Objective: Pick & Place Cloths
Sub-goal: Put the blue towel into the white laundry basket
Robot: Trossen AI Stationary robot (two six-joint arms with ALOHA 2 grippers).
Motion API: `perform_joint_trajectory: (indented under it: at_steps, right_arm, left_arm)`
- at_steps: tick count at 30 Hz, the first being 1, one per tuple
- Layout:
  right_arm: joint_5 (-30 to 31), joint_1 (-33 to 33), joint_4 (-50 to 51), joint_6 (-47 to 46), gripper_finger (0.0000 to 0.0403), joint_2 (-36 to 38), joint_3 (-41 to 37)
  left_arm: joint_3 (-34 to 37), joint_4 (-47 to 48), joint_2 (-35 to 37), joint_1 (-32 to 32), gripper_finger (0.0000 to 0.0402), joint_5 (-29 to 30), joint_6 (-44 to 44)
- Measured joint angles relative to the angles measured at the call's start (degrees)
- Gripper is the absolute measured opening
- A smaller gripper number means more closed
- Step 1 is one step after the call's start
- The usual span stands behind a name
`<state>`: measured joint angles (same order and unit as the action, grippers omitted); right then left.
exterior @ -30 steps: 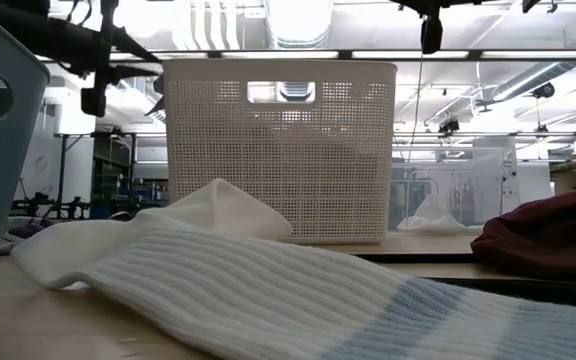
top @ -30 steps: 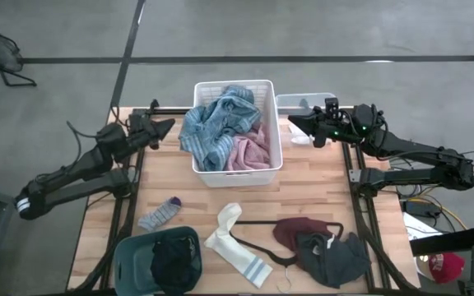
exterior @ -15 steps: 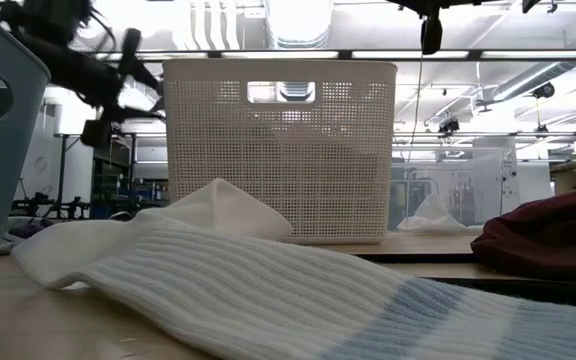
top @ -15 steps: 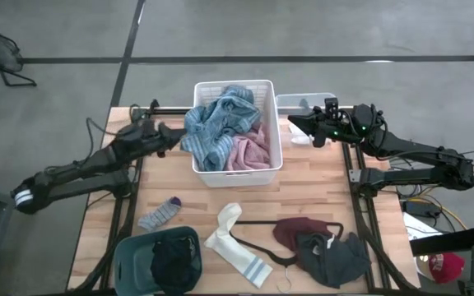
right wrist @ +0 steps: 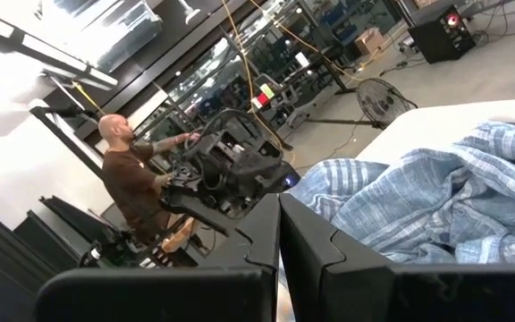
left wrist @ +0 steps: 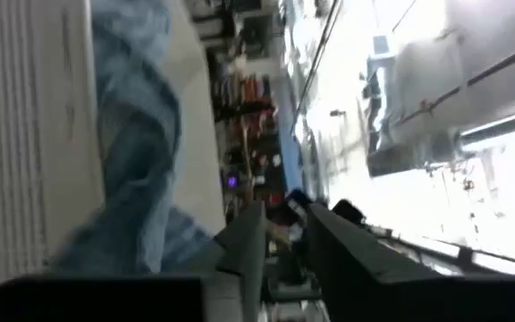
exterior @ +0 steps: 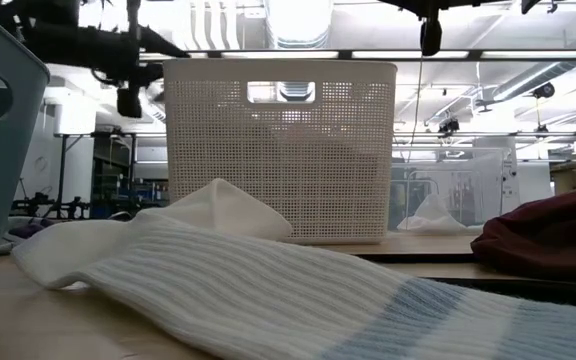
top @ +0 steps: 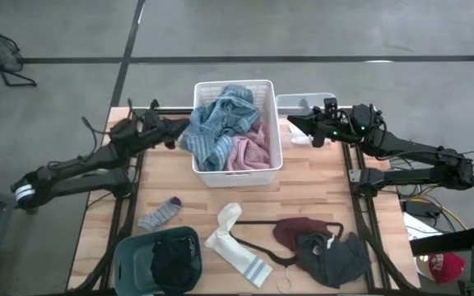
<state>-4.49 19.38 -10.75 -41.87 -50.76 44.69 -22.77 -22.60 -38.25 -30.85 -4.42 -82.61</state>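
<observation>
At table's far centre: white perforated plastic basket (top: 235, 168) w/ crumpled blue-grey plaid cloth (top: 212, 127) over pink cloth (top: 249, 152). Left gripper (top: 185, 130) at basket's left rim, touching plaid cloth; fingers' state can't tell. Right gripper (top: 293, 122) closed, empty, just right of basket.

Perforated plastic basket (top: 236, 168), wood table (top: 319, 185)

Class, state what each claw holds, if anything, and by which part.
Right claw, beside the white basket, is shut on nothing. Left claw is at the blue-grey cloth by the basket's left rim; any grip cannot be told.
</observation>
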Motion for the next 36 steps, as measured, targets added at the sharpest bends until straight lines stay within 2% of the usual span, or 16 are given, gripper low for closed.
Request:
perform_joint_trajectory:
  at_steps: [5,8,10,12,18,20,25,36]
  right_arm:
    - [0.0,0.0,0.6,0.2,0.0008,0.0,0.0]
    - [-0.4,0.0,0.7,0.0,0.0008,0.0,0.0]
    - [-0.5,0.0,0.8,-0.1,0.0008,0.0,0.0]
    - [-0.6,0.0,0.9,-0.2,0.0008,0.0,0.0]
    - [-0.6,0.0,1.2,-0.1,0.0008,0.0,0.0]
    - [-0.6,0.0,1.4,0.0,0.0008,0.0,0.0]
    - [-0.5,0.0,2.0,0.0,0.0008,0.0,0.0]
    - [0.1,0.0,3.3,0.4,0.0008,0.0,0.0]
  left_arm:
    - [-1.9,-1.7,-2.0,-0.2,0.0048,-5.2,1.9]
    - [-4.4,-4.2,-0.6,-0.2,0.0036,-1.6,6.0]
    - [-6.5,-1.3,0.6,-0.7,0.0032,1.2,8.8]
    - [-9.0,6.3,1.6,-1.5,0.0031,2.1,11.6]
    - [-17.4,47.2,1.1,-2.1,0.003,8.2,12.9]
    - [-18.4,52.4,0.6,-2.2,0.0031,8.6,12.9]
    - [-18.1,52.5,0.5,-2.1,0.0061,2.7,13.4]
    - [-15.8,50.9,-0.3,-2.1,0.0156,-3.4,18.3]
